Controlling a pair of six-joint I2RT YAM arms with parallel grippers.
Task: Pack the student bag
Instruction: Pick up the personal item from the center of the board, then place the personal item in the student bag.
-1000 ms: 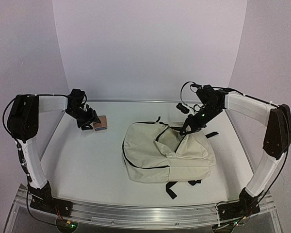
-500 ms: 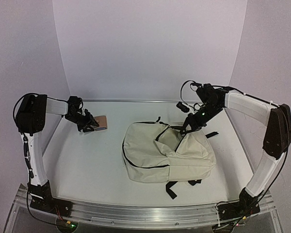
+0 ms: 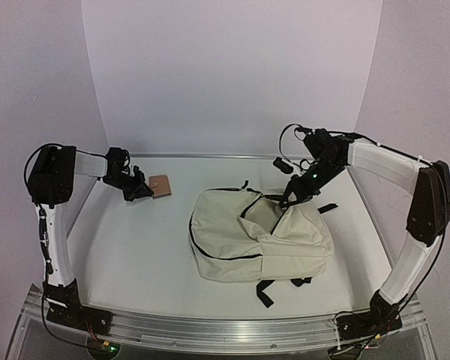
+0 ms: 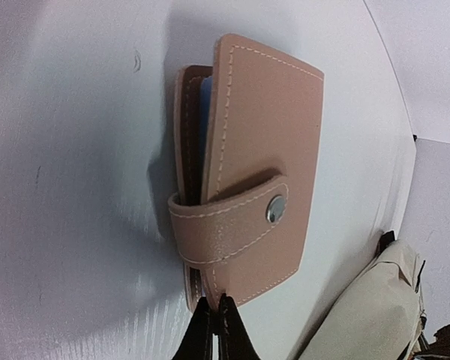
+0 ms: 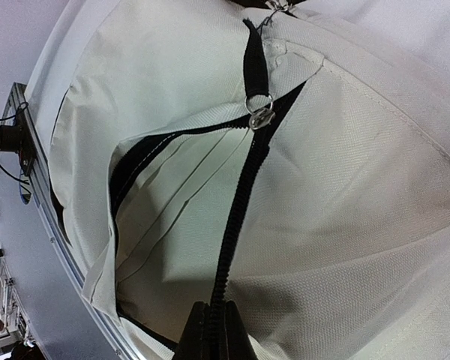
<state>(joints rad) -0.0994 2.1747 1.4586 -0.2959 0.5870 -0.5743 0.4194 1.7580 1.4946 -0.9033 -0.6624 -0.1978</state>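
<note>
**Two-arm bench with open student bag and card wallet**

The student bag (image 3: 240,240), cream fabric with black zippers and straps, lies flat on the white table (image 3: 135,255), right of centre. Its top faces the far edge and its straps trail toward the arm bases. The main zipper (image 5: 236,217) is parted, showing pale lining, and a metal pull (image 5: 259,114) sits at the upper end of the track.

The right gripper (image 3: 291,198) has its fingers pressed together on the bag's zipper edge at the far right corner, holding that flap raised.

A pink leather card wallet (image 3: 161,185), shut by a snap strap, lies near the far left of the table, well apart from the bag. The left gripper (image 4: 214,330) has its fingers together, tips touching the wallet's near edge. Whether they pinch the cover cannot be told.
</note>
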